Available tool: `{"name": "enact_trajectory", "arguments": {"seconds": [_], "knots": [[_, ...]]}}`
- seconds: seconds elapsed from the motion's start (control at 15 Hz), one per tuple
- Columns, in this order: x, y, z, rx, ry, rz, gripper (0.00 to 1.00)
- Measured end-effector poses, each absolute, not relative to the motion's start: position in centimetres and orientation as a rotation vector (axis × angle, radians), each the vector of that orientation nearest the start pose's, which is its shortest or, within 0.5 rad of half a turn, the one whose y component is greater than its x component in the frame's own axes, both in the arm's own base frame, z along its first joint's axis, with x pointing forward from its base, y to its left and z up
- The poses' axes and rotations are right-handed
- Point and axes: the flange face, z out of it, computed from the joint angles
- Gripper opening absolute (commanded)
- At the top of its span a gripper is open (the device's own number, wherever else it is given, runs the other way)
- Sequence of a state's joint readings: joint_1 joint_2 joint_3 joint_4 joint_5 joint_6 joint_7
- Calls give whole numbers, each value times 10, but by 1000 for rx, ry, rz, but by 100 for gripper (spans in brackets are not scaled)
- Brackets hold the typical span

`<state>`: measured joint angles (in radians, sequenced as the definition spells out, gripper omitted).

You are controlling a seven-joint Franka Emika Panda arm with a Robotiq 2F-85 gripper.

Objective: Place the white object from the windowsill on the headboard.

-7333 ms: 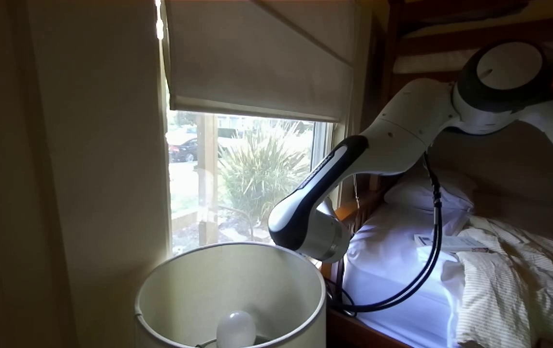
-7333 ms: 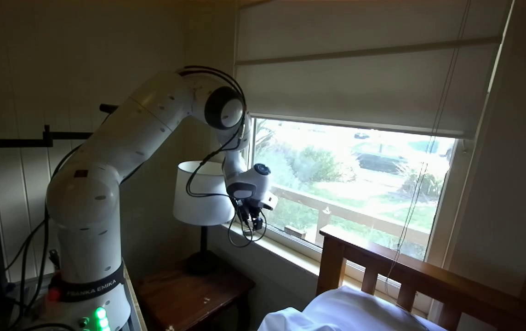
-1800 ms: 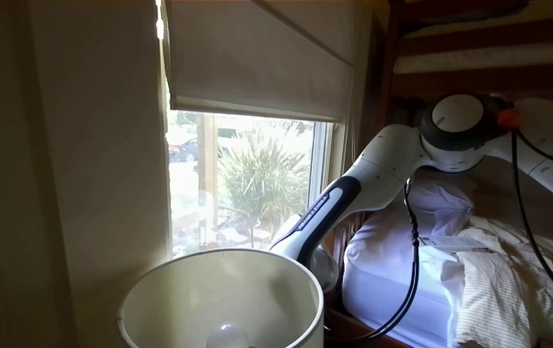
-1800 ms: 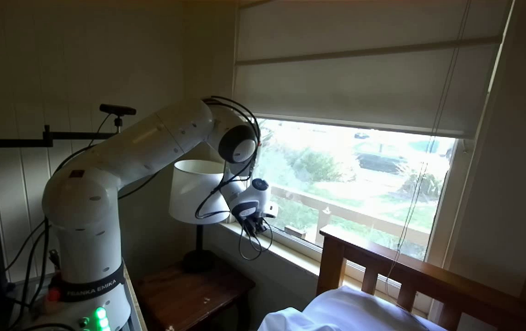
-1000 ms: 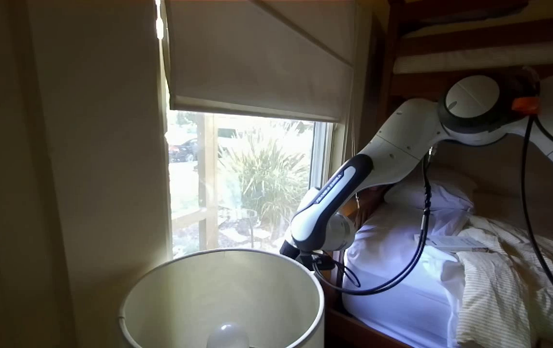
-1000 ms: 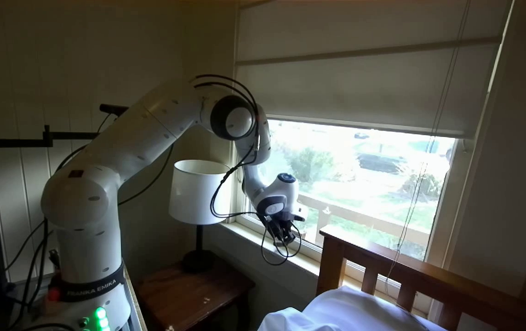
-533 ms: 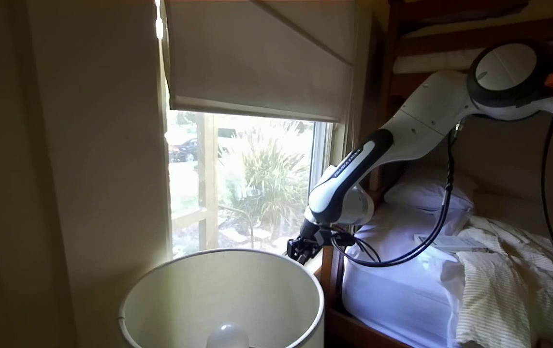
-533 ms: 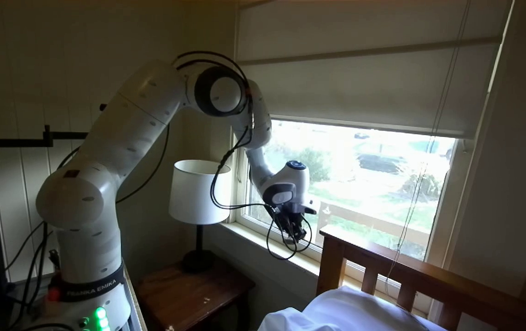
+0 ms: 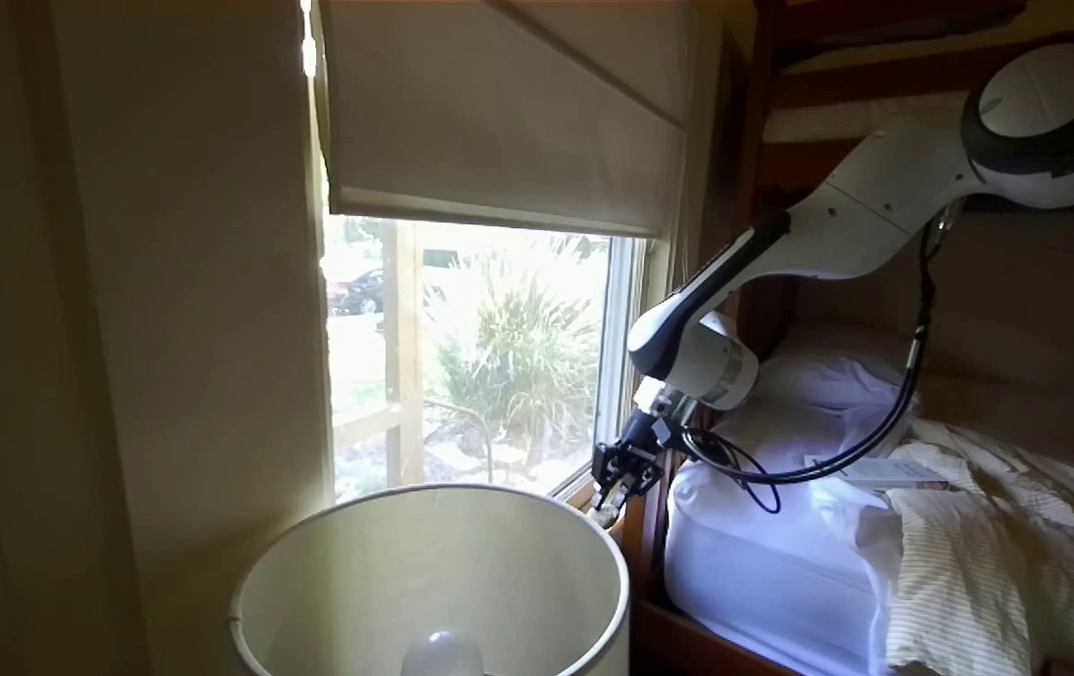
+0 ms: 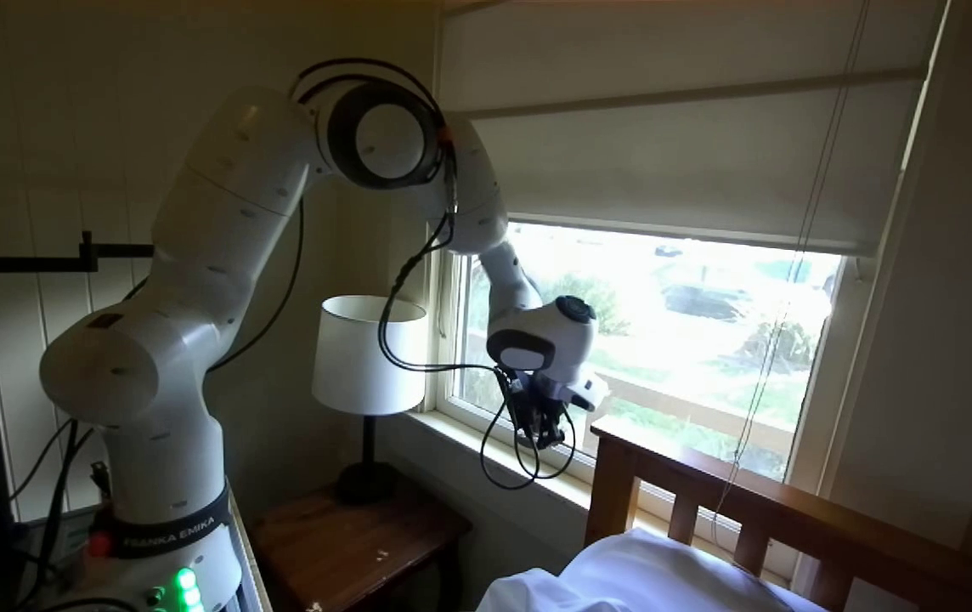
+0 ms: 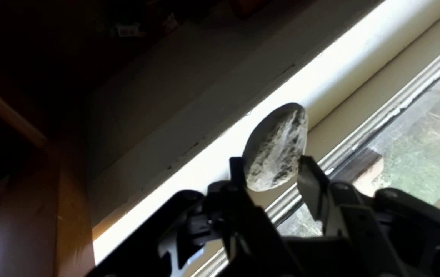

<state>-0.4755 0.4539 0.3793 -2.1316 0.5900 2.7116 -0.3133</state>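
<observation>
While my wrist view looks down along the windowsill (image 11: 343, 65), a bright pale ledge running on a slant, my gripper (image 11: 272, 169) grasps the white object (image 11: 275, 150): an oval, stone-like piece, whitish with dark mottling, pinched between two black fingertips (image 11: 237, 169), one against each side. It overlaps the ledge in this view, and I judge it lifted clear, though the gap beneath it does not show. A wooden post (image 11: 74, 231) stands at lower left.

In an exterior view, a cream lampshade (image 9: 424, 554) fills the lower foreground. My gripper slants down just past its rim, with the object's pale end at the fingertips.

In an exterior view, my arm (image 10: 231, 178) arches in from the left and the gripper hangs in front of the window (image 10: 690, 280), near the end of the headboard (image 10: 800, 514). The object cannot be made out here against the dark gripper.

I take the pick to be done and the carry to the headboard to be the step in hand. The next move calls for height first, so the object clears the headboard's top edge, then a sideways swing until it sits above that edge. From there I should lower it slowly and let go only once it rests steady. The top looks narrow and the piece rounded, so it could tip or roll off.
</observation>
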Motion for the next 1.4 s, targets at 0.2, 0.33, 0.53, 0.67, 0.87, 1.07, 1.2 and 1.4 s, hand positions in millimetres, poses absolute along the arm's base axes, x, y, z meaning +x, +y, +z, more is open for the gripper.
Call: {"name": "enact_trajectory", "arguments": {"seconds": [0.2,0.33,0.53,0.67,0.87,1.07,1.2,1.4], "knots": [[570,-113,230,-2584,595,-320,14],[564,-134,242,-2526,657,-358,14],[556,-160,260,-2437,745,-415,14],[551,-176,269,-2388,811,-447,14],[544,-187,271,-2301,891,-442,14],[539,-191,268,-2211,964,-437,14],[537,-193,266,-2171,979,-425,14],[538,-178,265,-2122,897,-355,14]]}}
